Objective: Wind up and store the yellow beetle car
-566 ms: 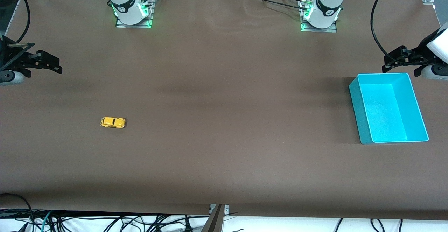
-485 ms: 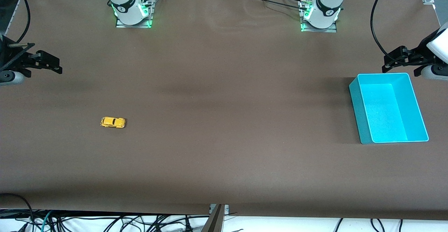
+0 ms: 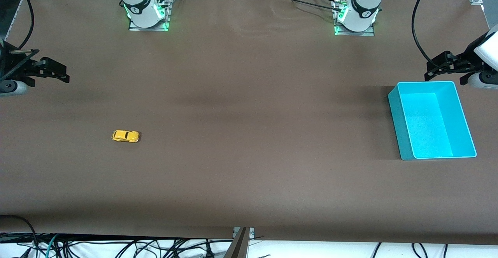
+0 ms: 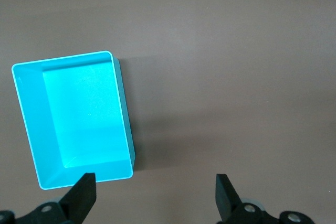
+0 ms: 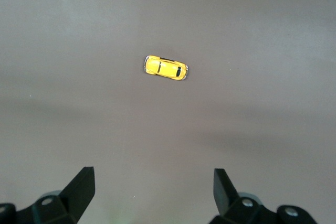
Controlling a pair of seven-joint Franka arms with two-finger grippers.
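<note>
The yellow beetle car (image 3: pixel 125 136) stands on its wheels on the brown table, toward the right arm's end; the right wrist view shows the same car (image 5: pixel 165 67). My right gripper (image 3: pixel 62 73) hangs open over the table's edge at that end, well away from the car, and in its own view the right gripper (image 5: pixel 154 179) has only bare table between its jaws. My left gripper (image 3: pixel 431 70) hangs open over the table just beside the turquoise bin (image 3: pixel 393 108), and the left gripper (image 4: pixel 156 182) holds nothing.
The turquoise bin (image 4: pixel 122 109) has nothing in it and sits toward the left arm's end of the table. Both arm bases (image 3: pixel 148 14) (image 3: pixel 356 16) stand along the edge farthest from the front camera. Cables hang below the near edge.
The right gripper has not moved. The car, the bin and the left gripper are where they were.
</note>
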